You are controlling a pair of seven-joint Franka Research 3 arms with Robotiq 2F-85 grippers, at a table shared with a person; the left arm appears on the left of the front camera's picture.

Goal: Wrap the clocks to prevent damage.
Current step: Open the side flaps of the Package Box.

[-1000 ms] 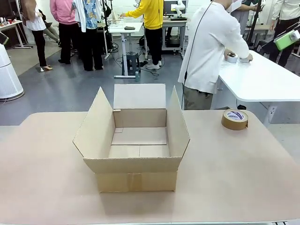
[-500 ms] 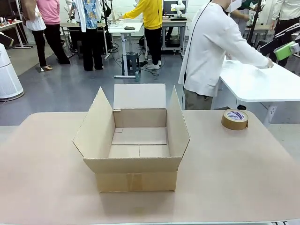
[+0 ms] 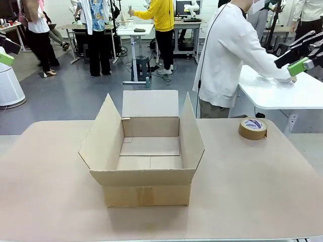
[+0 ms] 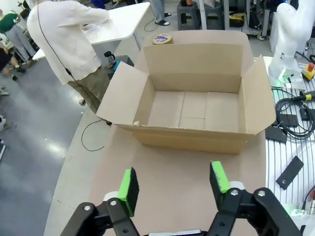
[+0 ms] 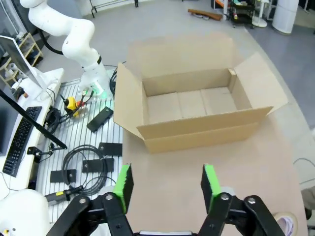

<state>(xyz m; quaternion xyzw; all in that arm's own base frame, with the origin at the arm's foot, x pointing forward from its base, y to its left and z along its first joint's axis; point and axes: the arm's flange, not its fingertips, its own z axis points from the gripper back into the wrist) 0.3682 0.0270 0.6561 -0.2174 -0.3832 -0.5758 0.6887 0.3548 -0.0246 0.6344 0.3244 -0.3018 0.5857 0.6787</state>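
Note:
I cannot make out the bubble-wrapped clocks. A person in a white top [image 3: 229, 50] stands at the far side, turned away, with both hands on something whitish [image 4: 92, 29] on a white side table [image 3: 282, 93]. An open, empty cardboard box [image 3: 146, 151] sits mid-table, seen also in the left wrist view [image 4: 197, 105] and the right wrist view [image 5: 197, 105]. My left gripper [image 4: 173, 184] hovers open above the table short of the box. My right gripper [image 5: 166, 186] is also open and holds nothing. In the front view they hang high at the left edge [image 3: 5, 53] and right edge [image 3: 299, 56].
A brown tape roll [image 3: 252, 128] lies on the tan table [image 3: 252, 191] to the right of the box, near the far edge; it is also visible beyond the box [image 4: 162, 38]. Cables and black parts lie on a slatted surface [image 5: 78, 162] beside the table.
The person has reached further across the white side table. My right gripper has come down and inward at the top right, and the left gripper's green pad has appeared at the top left.

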